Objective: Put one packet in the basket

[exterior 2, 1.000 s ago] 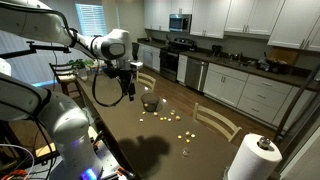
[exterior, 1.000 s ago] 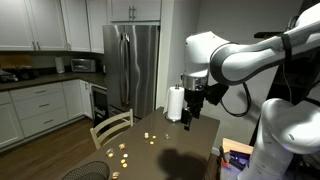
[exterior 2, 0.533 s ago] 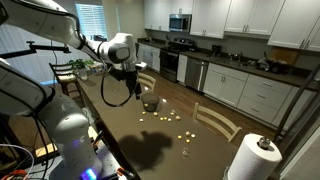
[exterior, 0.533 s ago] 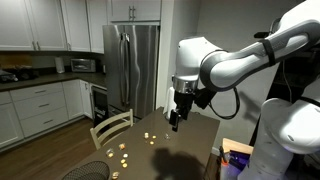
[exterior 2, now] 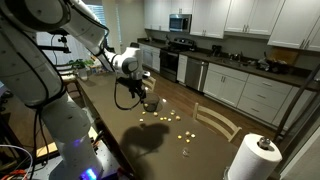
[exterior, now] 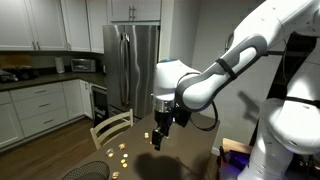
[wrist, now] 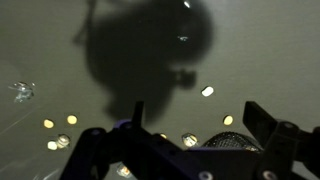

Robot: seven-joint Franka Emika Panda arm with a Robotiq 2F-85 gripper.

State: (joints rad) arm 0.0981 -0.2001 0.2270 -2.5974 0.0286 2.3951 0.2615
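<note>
The basket is round and black; it shows at the table's near end in an exterior view (exterior: 86, 170), small and far off in an exterior view (exterior 2: 150, 103), and as dark mesh at the lower edge of the wrist view (wrist: 236, 142). Several small yellowish packets lie scattered on the dark table (exterior: 121, 151) (exterior 2: 162, 117) (wrist: 207, 91). My gripper (exterior: 156, 140) (exterior 2: 139, 95) (wrist: 200, 116) hangs open and empty above the table. It is over the packets that lie beside the basket and touches none of them.
A light wooden chair back (exterior: 110, 128) stands at the table's edge, and another (exterior 2: 218, 120) on the table's side. A paper towel roll (exterior 2: 252, 158) stands at one end of the table. Kitchen cabinets and a fridge (exterior: 133, 62) are behind.
My arm has swung along the table towards the basket and come lower. The gripper stays open and empty. The packets and the basket have not moved.
</note>
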